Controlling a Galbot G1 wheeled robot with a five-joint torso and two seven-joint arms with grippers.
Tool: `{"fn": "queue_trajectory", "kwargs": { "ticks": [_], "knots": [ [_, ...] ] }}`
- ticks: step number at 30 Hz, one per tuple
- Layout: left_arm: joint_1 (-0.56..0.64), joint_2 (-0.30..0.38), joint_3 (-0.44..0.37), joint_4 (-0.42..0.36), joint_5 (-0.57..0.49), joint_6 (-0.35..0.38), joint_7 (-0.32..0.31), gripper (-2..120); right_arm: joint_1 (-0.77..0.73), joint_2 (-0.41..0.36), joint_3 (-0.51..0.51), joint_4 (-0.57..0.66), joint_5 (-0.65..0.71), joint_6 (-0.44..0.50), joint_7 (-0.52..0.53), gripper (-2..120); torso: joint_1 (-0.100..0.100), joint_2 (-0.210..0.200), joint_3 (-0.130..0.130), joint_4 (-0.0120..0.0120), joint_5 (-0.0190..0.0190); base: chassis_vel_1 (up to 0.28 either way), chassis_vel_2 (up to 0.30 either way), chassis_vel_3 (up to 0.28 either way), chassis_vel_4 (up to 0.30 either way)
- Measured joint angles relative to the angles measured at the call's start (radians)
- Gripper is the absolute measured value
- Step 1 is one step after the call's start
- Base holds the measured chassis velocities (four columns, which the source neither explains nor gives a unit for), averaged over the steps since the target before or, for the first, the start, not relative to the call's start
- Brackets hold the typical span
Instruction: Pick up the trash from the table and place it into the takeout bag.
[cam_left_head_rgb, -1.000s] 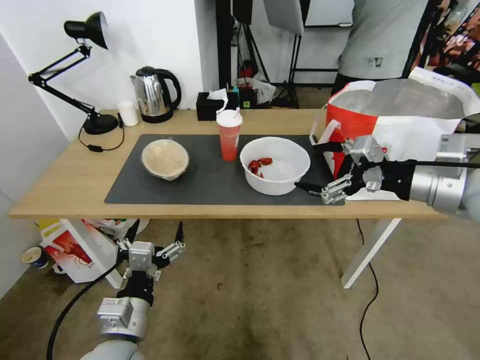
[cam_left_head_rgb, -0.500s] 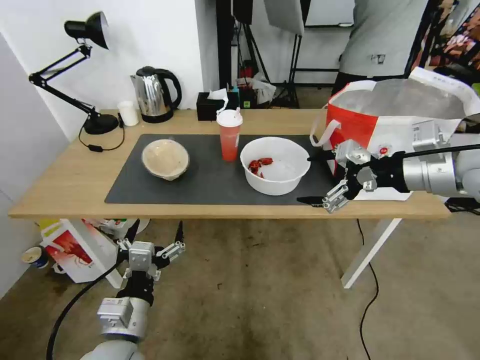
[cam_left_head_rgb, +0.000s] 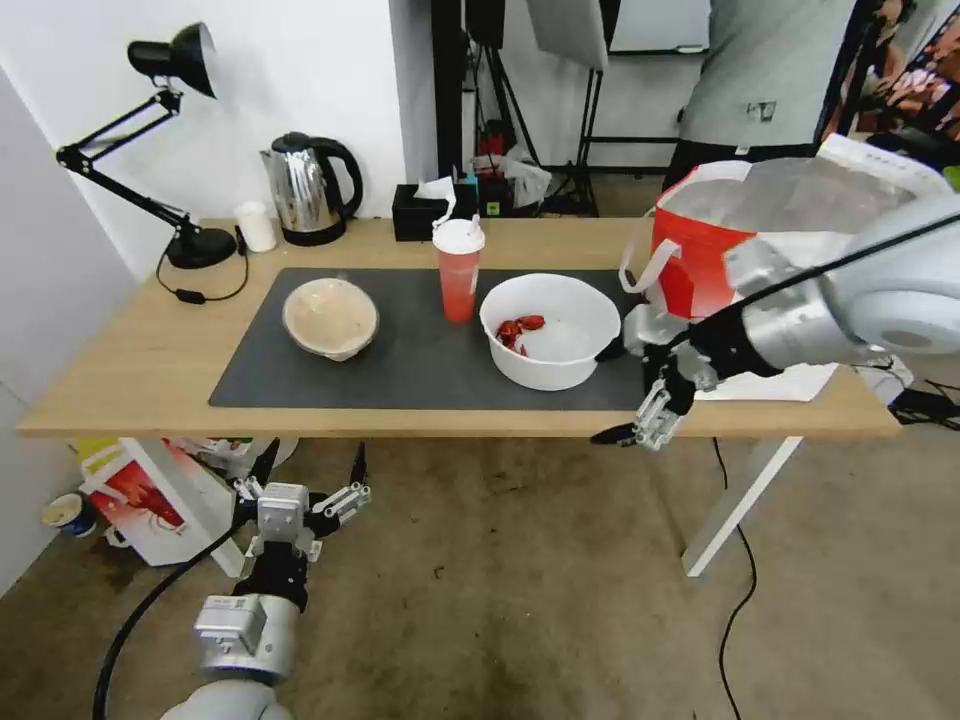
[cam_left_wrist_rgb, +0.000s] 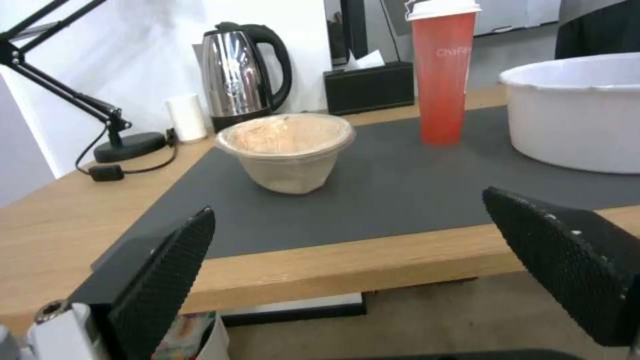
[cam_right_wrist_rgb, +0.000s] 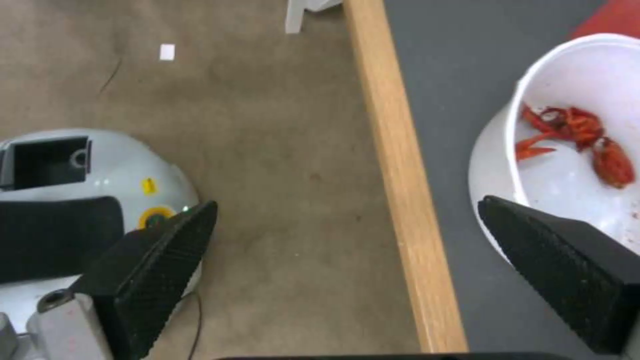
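Fingers (cam_right_wrist_rgb: 567, 270) of the right gripper (cam_left_head_rgb: 612, 393) were spread wide, one at the white bowl's (cam_left_head_rgb: 551, 330) four-o'clock rim, apparently to straddle its wall, while the takeout bag (cam_left_head_rgb: 800, 260) waited at three o'clock.

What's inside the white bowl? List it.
Red food scraps lie against the inner wall of the white bowl; the rest of the inside looks bare. In the right wrist view a fingertip covers part of the rim.

Bright, even room light. Soft, faint shadows on table (cam_left_head_rgb: 120, 375) under bowls. Shiny glare on kettle (cam_left_head_rgb: 300, 190) and foil inside takeout bag (cam_left_head_rgb: 800, 195). Head view bends at edges. Wrist views blurry, black fingertips (cam_left_wrist_rgb: 167, 272) up close fuzzy.
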Motion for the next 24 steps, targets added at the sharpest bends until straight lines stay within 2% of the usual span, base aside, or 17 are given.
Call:
{"fn": "queue_trajectory", "kwargs": {
  "ticks": [8,10,11,14,15,17,20,21,22,24],
  "knots": [
    [0.000,0.000,0.000,0.000,0.000,0.000,0.000,100,-0.013,-0.027,0.014,-0.020,0.014,-0.002,-0.014,100,0.000,0.000,0.000,-0.0013,0.0014,0.000,0.000,0.000,0.000],
    [0.000,0.000,0.000,0.000,0.000,0.000,0.000,100,-0.057,-0.116,0.076,-0.107,0.060,-0.007,-0.058,100,0.000,0.000,0.000,-0.0006,0.0003,0.000,0.000,0.000,0.000],
    [0.000,0.000,0.000,0.000,0.000,0.000,0.000,100,-0.057,-0.116,0.076,-0.107,0.060,-0.007,-0.058,100,0.000,0.000,0.000,-0.0006,0.0003,0.000,0.000,0.000,0.000],
    [0.000,0.000,0.000,0.000,0.000,0.000,0.000,100,-0.114,-0.231,0.156,-0.221,0.121,-0.014,-0.118,100,0.000,0.000,0.000,-0.0002,-0.0001,0.000,0.000,0.000,0.000],
    [0.000,0.000,0.000,0.000,0.000,0.000,0.000,100,-0.114,-0.231,0.156,-0.221,0.121,-0.014,-0.118,100,0.000,0.000,0.000,-0.0002,-0.0001,0.000,0.000,0.000,0.000],
    [0.000,0.000,0.000,0.000,0.000,0.000,0.000,100,-0.147,-0.298,0.204,-0.287,0.157,-0.015,-0.153,100,0.000,0.000,0.000,0.0007,-0.0008,0.000,0.000,0.000,0.000],
    [0.000,0.000,0.000,0.000,0.000,0.000,0.000,100,-0.153,-0.308,0.211,-0.298,0.163,-0.017,-0.160,100,0.000,0.000,0.000,0.0002,0.0003,0.000,0.000,0.000,0.000],
    [0.000,0.000,0.000,0.000,0.000,0.000,0.000,100,-0.138,-0.293,0.203,-0.338,0.152,-0.018,-0.176,100,0.000,0.000,0.000,0.0005,0.0008,0.000,0.000,0.000,0.000],
    [0.000,0.000,0.000,0.000,0.000,0.000,0.000,100,-0.124,-0.280,0.198,-0.362,0.146,-0.018,-0.179,100,0.000,0.000,0.000,-0.0010,0.0005,0.000,0.000,0.000,0.000],
    [0.000,0.000,0.000,0.000,0.000,0.000,0.000,100,-0.114,-0.268,0.194,-0.370,0.142,-0.018,-0.183,100,0.000,0.000,0.000,-0.0018,0.0010,0.000,0.000,0.000,0.000]
  ]
}}
